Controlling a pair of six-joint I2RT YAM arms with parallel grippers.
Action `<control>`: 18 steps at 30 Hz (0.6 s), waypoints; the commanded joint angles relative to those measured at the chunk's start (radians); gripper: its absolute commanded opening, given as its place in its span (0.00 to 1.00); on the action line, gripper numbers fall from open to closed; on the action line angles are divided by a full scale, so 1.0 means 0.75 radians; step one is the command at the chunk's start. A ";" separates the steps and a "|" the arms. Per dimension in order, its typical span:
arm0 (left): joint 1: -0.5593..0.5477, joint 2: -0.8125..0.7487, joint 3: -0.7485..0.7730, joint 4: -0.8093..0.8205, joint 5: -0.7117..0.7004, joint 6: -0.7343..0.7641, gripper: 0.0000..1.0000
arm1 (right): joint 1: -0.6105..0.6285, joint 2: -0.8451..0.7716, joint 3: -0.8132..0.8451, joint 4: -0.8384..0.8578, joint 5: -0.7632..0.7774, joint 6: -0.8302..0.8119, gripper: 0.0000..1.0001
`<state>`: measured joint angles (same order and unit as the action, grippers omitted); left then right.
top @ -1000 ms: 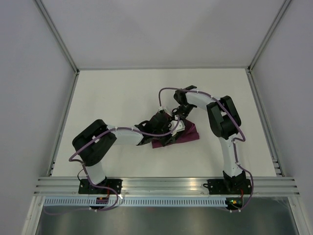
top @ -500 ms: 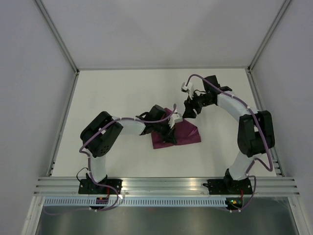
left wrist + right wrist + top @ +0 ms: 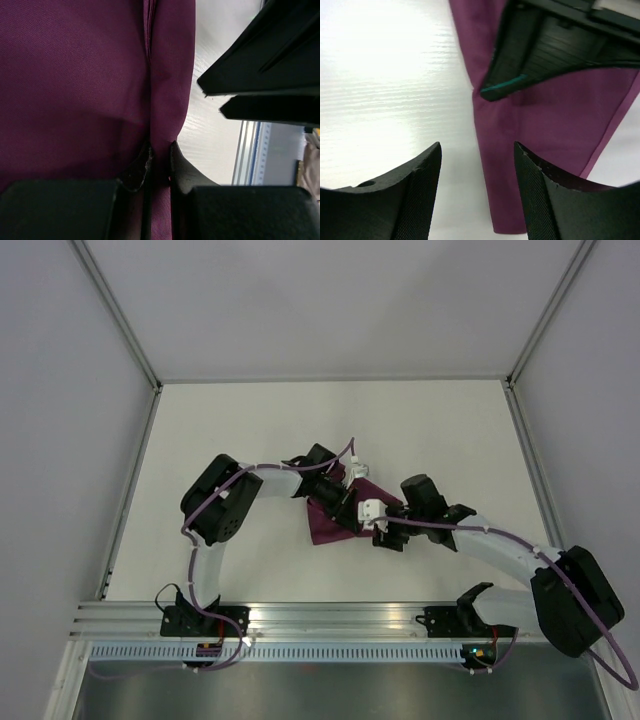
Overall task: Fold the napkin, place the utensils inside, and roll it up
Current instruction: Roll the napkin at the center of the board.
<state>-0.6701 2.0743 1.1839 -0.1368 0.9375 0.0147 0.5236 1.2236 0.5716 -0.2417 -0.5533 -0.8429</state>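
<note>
The magenta napkin (image 3: 328, 527) lay folded near the middle of the white worktop (image 3: 230, 430), between the two arms. The left fingers (image 3: 345, 506) were nearly shut, and I could see them pinching a raised fold of the cloth between their tips. The right fingers (image 3: 386, 537) stood well apart just beside them. They straddled the napkin's edge, one tip over bare worktop and the other over cloth, and they gripped nothing.
</note>
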 commanded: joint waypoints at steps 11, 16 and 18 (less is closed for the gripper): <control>0.008 0.151 0.039 -0.292 -0.086 -0.005 0.02 | 0.388 0.025 -0.177 0.375 0.457 -0.081 0.63; 0.008 0.157 0.043 -0.300 -0.078 -0.005 0.02 | 0.421 0.111 -0.165 0.390 0.494 -0.089 0.55; 0.010 0.151 0.043 -0.302 -0.064 -0.003 0.02 | 0.421 0.131 -0.165 0.386 0.498 -0.089 0.49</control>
<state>-0.6621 2.1269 1.2373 -0.2825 1.0256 0.0021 0.8345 1.2934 0.4454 0.0326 -0.2253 -0.8997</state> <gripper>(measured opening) 0.160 0.517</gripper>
